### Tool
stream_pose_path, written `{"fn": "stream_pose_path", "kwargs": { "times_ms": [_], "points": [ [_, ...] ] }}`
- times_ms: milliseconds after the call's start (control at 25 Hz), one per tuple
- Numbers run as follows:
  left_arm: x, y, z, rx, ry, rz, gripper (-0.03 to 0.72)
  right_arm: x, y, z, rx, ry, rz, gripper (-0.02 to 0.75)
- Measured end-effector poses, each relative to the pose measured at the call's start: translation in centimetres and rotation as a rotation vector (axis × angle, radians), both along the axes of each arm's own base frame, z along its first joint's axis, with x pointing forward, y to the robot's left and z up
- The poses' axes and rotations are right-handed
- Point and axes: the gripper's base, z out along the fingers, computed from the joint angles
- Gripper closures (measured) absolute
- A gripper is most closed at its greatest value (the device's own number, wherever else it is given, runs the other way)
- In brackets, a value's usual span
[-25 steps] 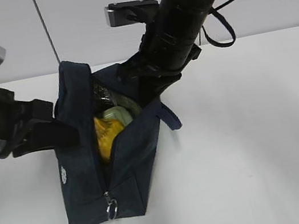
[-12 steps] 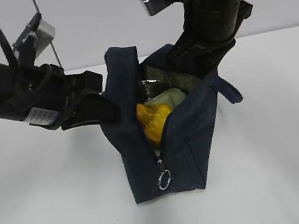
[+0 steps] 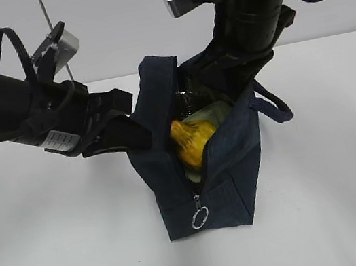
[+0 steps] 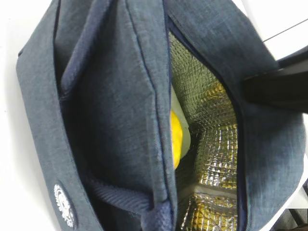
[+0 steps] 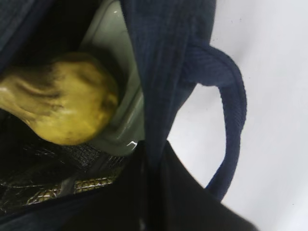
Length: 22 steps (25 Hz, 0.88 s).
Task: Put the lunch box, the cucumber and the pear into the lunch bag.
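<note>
The navy lunch bag point(image 3: 214, 182) stands open on the white table, held between both arms. My left gripper point(image 3: 134, 132) is shut on its left wall. My right gripper point(image 3: 221, 78) is shut on its back right wall; in the right wrist view point(image 5: 155, 161) black fingers pinch the fabric. The yellow pear point(image 3: 190, 142) lies inside on the lunch box's pale green lid point(image 3: 214, 111). Both show in the right wrist view, the pear point(image 5: 62, 110) and the lid point(image 5: 120, 91). The left wrist view shows silvery lining point(image 4: 211, 144) and a strip of pear point(image 4: 176, 139). The cucumber is hidden.
The zipper's metal ring pull point(image 3: 200, 218) hangs at the bag's near end. The loop handle point(image 3: 274, 103) sticks out to the right, also seen in the right wrist view point(image 5: 233, 120). White table point(image 3: 338, 180) surrounds the bag; a thin rod point(image 3: 43, 12) rises at the back.
Both arms have carried the bag to the right across the table, keeping their grip on its walls. The pear and lunch box stayed inside.
</note>
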Motion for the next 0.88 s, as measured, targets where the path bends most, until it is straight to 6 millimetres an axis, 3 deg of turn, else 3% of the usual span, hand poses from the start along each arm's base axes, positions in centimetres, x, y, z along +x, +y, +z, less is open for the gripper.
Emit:
{"fn": "stream_pose_path", "kwargs": {
  "times_ms": [200,320,560,720,880],
  "points": [
    [0.04,0.00,0.01,0.001,-0.004,0.004,0.699,0.33,0.26,-1.02,-0.003,0.027,0.003,0.716],
    [0.02,-0.02,0.02,0.000,-0.002,0.001,0.671,0.39,0.31,-1.02,0.000,0.021,0.012,0.629],
    [-0.27,-0.11,0.01,-0.006,0.019,-0.024,0.492,0.46,0.36,-1.06,0.002,0.017,0.020,0.379],
    [-0.46,-0.16,0.02,-0.010,0.033,-0.041,0.344,0.42,0.45,-1.07,0.011,0.022,0.020,0.341],
    [-0.76,-0.22,0.01,-0.010,0.042,-0.077,0.306,0.32,0.64,-1.07,0.033,0.032,0.018,0.338]
  ]
}}
